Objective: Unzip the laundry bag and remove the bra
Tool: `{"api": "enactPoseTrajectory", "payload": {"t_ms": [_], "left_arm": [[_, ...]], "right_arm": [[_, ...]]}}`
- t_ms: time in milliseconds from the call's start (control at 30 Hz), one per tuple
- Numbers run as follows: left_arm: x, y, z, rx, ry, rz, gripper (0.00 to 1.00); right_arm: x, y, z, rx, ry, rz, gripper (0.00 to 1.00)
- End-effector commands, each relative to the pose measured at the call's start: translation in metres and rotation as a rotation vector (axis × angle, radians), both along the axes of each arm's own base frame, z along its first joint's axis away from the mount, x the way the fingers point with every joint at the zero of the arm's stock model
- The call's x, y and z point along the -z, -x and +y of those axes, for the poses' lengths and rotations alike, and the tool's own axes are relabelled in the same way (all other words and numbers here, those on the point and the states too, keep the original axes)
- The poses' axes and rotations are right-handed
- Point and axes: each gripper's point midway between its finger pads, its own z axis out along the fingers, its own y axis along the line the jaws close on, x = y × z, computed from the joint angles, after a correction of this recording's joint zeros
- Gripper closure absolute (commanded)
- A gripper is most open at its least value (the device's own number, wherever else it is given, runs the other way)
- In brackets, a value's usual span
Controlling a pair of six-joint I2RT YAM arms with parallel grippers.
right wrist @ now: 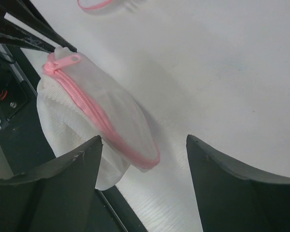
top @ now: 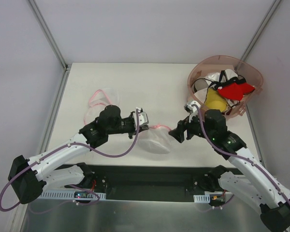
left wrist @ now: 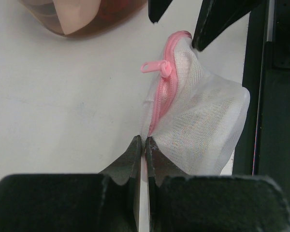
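Observation:
The laundry bag (top: 155, 140) is a small white mesh pouch with a pink zipper, near the table's front edge between my two grippers. My left gripper (top: 147, 128) is shut on the bag's left end; in the left wrist view its jaws (left wrist: 145, 141) pinch the mesh beside the zipper. The pink zipper pull (left wrist: 154, 66) sticks out from the rim, and the zipper (right wrist: 94, 113) looks closed along the length I see. My right gripper (top: 173, 135) is open at the bag's right end, its jaws (right wrist: 144, 140) apart around the pink tip without touching. No pale bra shows.
A pinkish-brown translucent basket (top: 249, 72) stands at the back right with red, yellow and white black-strapped garments. A second clear pouch with a pink rim (top: 99, 102) lies left of centre. The dark base strip (top: 150, 176) runs just beyond the table's front edge.

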Motion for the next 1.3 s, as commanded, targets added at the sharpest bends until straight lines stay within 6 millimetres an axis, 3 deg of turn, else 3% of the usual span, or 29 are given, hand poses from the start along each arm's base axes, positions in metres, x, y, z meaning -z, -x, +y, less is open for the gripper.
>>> {"api": "enactPoseTrajectory", "payload": {"t_ms": [0, 100, 133, 200, 233, 267, 300, 367, 700, 867, 1000, 1267], "left_arm": [[-0.042, -0.002, -0.009, 0.050, 0.095, -0.091, 1.00], [-0.044, -0.004, -0.009, 0.043, 0.096, -0.093, 1.00], [-0.044, -0.005, -0.009, 0.037, 0.096, -0.095, 1.00], [-0.046, -0.014, -0.006, -0.028, 0.098, -0.079, 1.00], [-0.048, -0.016, -0.005, -0.061, 0.105, -0.047, 0.93], [-0.049, -0.019, -0.004, -0.086, 0.106, -0.029, 0.75], [-0.048, -0.017, -0.004, -0.083, 0.103, -0.002, 0.30], [-0.050, -0.010, -0.004, -0.053, 0.097, 0.038, 0.02], [-0.055, -0.006, 0.002, -0.033, 0.094, -0.019, 0.01], [-0.057, 0.000, -0.010, 0.045, 0.100, 0.010, 0.05], [-0.044, 0.001, -0.022, 0.099, 0.075, 0.059, 0.12], [-0.041, 0.005, -0.042, 0.191, 0.087, 0.144, 0.19]], "right_arm": [[-0.024, 0.003, 0.028, -0.127, -0.018, -0.090, 0.30], [-0.015, 0.004, 0.037, -0.155, 0.032, -0.086, 0.54], [-0.012, 0.003, 0.038, -0.149, 0.047, -0.084, 0.71], [-0.009, -0.004, 0.033, -0.121, 0.090, -0.108, 0.90], [-0.009, -0.006, 0.031, -0.106, 0.109, -0.120, 0.99], [-0.010, -0.010, 0.028, -0.087, 0.135, -0.142, 0.99], [-0.011, -0.017, 0.022, -0.048, 0.165, -0.169, 0.99], [-0.013, -0.024, 0.015, -0.026, 0.214, -0.236, 0.99], [-0.011, -0.023, 0.015, -0.169, 0.326, -0.403, 0.99], [-0.016, -0.021, 0.021, -0.193, 0.301, -0.409, 0.99], [-0.019, -0.014, 0.026, -0.235, 0.277, -0.411, 0.99], [-0.024, -0.012, 0.026, -0.241, 0.272, -0.420, 0.99]]}}
